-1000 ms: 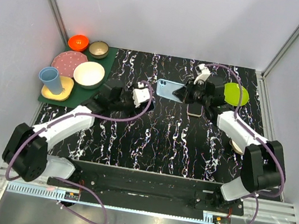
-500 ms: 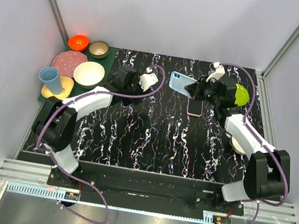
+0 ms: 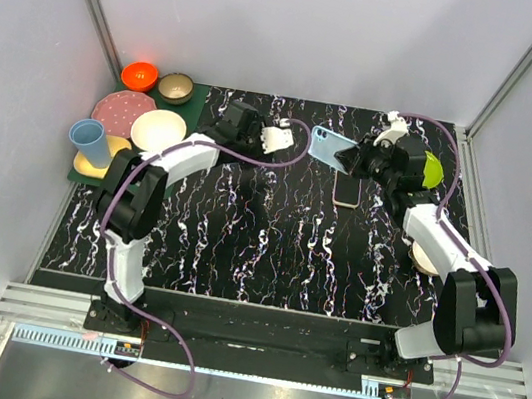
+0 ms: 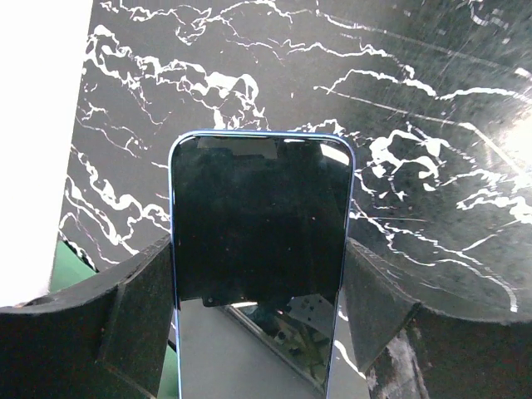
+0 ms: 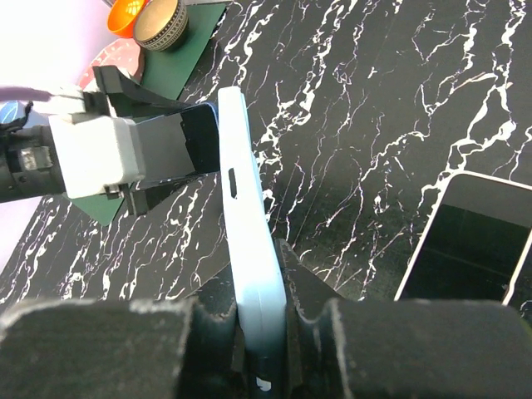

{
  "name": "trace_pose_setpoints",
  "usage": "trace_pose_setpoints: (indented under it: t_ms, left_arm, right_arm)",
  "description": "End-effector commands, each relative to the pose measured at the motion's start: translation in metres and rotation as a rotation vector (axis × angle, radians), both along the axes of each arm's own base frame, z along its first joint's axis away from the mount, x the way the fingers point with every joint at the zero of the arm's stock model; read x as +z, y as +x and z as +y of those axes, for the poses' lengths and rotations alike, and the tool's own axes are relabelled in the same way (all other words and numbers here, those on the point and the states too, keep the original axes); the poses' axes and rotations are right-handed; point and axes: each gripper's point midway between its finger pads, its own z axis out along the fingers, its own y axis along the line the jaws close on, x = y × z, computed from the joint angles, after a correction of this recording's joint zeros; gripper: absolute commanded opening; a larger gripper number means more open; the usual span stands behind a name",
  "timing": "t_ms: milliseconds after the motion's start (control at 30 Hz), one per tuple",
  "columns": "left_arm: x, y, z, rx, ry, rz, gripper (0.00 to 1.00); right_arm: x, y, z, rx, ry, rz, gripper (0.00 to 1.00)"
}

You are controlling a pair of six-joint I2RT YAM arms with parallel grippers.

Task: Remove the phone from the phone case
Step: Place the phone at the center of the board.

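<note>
left pincer (image 4: 258,253) moved up to phone (image 4: 259,208), released, astride it | right pincer (image 5: 253,312) clenched on phone case (image 5: 246,208)

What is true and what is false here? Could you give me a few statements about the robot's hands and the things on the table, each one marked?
1. The right hand is clamped on a phone in a light-blue case. True.
2. The left hand is shut tight. False: its fingers stand apart, one on either side of that phone's end.
3. A second phone lies flat on the table. True.
4. The blue cup lies tipped on its side. False: it stands upright on a yellow plate.
5. The orange bowl sits at the far right corner. False: it is at the far left.
</note>
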Motion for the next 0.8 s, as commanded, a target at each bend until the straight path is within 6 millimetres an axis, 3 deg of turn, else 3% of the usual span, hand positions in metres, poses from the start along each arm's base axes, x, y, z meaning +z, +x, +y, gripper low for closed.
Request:
trace_pose_setpoints:
  t_ms: [0, 267, 433, 767]
  left_arm:
    - [0.011, 0.031, -0.006, -0.145, 0.133, -0.138, 0.0]
    - [-0.009, 0.046, -0.009, -0.285, 0.182, -0.101, 0.0]
    - [-0.029, 0.059, -0.005, -0.299, 0.211, -0.089, 0.0]
    - [-0.046, 0.072, -0.01, -0.329, 0.206, -0.067, 0.0]
  right_arm:
    - [0.02, 0.006, -0.007, -0.016, 0.021, -0.073, 0.0]
    - [0.012, 0.01, -0.01, -0.021, 0.018, -0.056, 0.0]
    - [0.008, 0.012, -0.01, -0.021, 0.019, -0.045, 0.0]
    - [0.004, 0.013, -0.01, -0.021, 0.018, -0.036, 0.0]
